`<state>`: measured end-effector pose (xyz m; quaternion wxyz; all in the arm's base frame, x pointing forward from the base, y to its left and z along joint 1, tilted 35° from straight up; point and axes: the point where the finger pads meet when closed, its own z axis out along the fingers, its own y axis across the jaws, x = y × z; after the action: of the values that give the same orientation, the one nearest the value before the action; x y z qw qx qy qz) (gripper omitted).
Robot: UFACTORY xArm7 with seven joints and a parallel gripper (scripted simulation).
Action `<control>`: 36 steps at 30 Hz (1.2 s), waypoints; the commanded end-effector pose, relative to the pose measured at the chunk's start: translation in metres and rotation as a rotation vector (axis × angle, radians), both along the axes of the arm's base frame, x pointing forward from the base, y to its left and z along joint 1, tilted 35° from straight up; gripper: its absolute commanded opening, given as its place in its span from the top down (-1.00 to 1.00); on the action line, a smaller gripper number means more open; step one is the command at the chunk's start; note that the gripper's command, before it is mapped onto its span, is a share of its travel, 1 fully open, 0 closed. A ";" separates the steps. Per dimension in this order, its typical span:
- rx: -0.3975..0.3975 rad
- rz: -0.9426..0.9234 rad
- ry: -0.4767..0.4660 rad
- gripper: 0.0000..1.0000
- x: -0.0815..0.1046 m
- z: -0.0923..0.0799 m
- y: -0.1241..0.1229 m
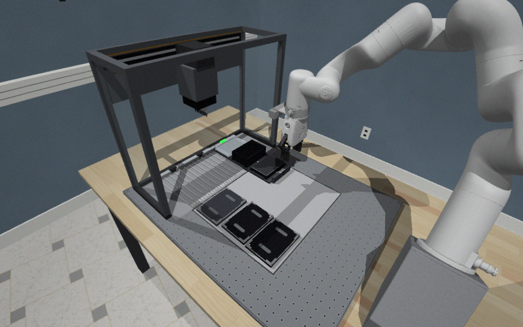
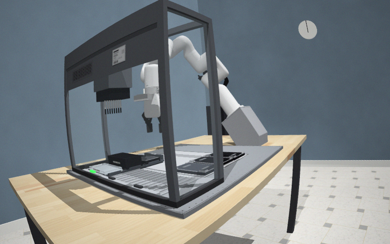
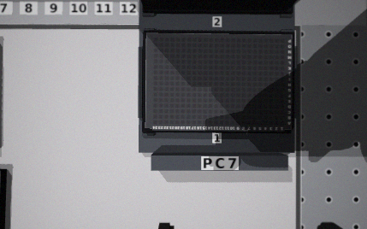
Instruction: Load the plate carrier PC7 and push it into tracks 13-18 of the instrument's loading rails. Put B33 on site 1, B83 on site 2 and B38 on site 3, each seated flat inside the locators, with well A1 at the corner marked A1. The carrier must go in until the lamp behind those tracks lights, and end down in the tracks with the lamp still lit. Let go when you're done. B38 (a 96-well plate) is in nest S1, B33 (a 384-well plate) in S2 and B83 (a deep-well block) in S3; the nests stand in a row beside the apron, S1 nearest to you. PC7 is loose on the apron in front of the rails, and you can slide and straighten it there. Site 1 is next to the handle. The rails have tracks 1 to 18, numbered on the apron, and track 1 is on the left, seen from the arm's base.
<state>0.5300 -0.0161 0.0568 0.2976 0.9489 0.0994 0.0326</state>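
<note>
Bench (image 1: 104,178) and instrument frame (image 1: 149,134) dominate; the frame's corner post stands just beside the gripper (image 1: 287,147), which hangs wide open and empty above the handle end of carrier PC7 (image 3: 220,162). Below and ahead of the gripper, PC7 lies in the rightmost tracks with the green lamp (image 1: 223,141) lit at its far end. B33 (image 3: 216,81) sits on site 1 directly beneath, the deep-well block B83 (image 1: 248,152) beyond it, the pale B38 (image 1: 230,144) farthest. The task looks essentially finished. The main risk: a careless retreat clipping the post, or dipping and nudging the handle, could draw PC7 back and put the lamp out.
</note>
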 end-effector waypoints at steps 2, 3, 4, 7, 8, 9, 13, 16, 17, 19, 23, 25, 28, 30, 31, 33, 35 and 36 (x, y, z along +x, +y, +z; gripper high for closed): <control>0.002 0.003 -0.003 -0.63 0.001 0.005 0.005; 0.002 0.003 -0.003 -0.63 0.001 0.005 0.005; 0.002 0.003 -0.003 -0.63 0.000 0.007 0.006; 0.002 0.003 -0.003 -0.63 0.000 0.011 0.008; 0.002 0.003 -0.003 -0.63 0.000 0.012 0.009; 0.002 0.003 -0.003 -0.63 -0.001 0.014 0.010; 0.002 0.003 -0.003 -0.63 -0.001 0.019 0.014; 0.002 0.003 -0.003 -0.63 -0.002 0.023 0.017; 0.002 0.003 -0.003 -0.63 -0.002 0.025 0.018; 0.002 0.003 -0.003 -0.63 -0.003 0.026 0.019; 0.002 0.003 -0.003 -0.63 -0.003 0.030 0.021; 0.002 0.003 -0.003 -0.63 -0.004 0.033 0.023; 0.002 0.003 -0.003 -0.63 -0.004 0.037 0.026; 0.002 0.003 -0.003 -0.63 -0.004 0.038 0.027; 0.002 0.003 -0.003 -0.63 -0.004 0.038 0.027; 0.002 0.003 -0.003 -0.63 -0.004 0.038 0.027; 0.002 0.003 -0.003 -0.63 -0.004 0.038 0.027; 0.002 0.003 -0.003 -0.63 -0.004 0.038 0.027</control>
<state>0.5244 0.0091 0.0939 0.2977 0.9489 0.0993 0.0324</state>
